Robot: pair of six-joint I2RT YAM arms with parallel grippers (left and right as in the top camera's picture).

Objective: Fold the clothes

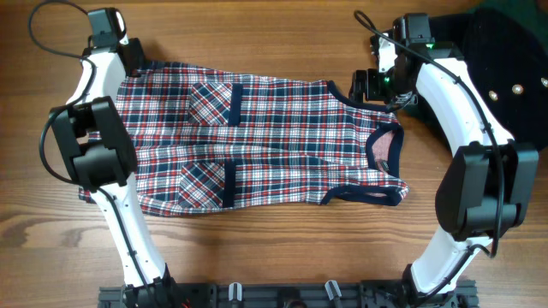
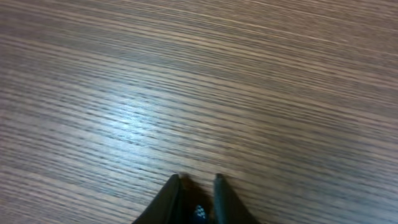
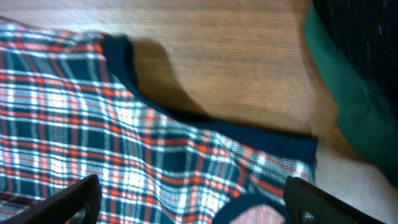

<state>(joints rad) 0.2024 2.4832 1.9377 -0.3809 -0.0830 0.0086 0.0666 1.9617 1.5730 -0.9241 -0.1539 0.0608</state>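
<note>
The plaid sleeveless garment (image 1: pixel 274 145) lies flat on the wooden table, hem to the left and neck to the right, with two patch pockets facing up. My left gripper (image 1: pixel 130 62) is at its far left corner. In the left wrist view its fingers (image 2: pixel 199 180) are nearly together, with a scrap of dark fabric between them, over bare wood. My right gripper (image 1: pixel 366 85) is wide open above the far shoulder strap. In the right wrist view its fingers (image 3: pixel 193 199) straddle the plaid shoulder (image 3: pixel 93 112) and navy neck trim without holding it.
A black studded garment (image 1: pixel 505 77) and dark green fabric (image 1: pixel 514 17) lie at the far right, close behind my right arm. They also show in the right wrist view, the black one (image 3: pixel 354 31) and the green one (image 3: pixel 336 81). A black rail runs along the table's near edge (image 1: pixel 282 295).
</note>
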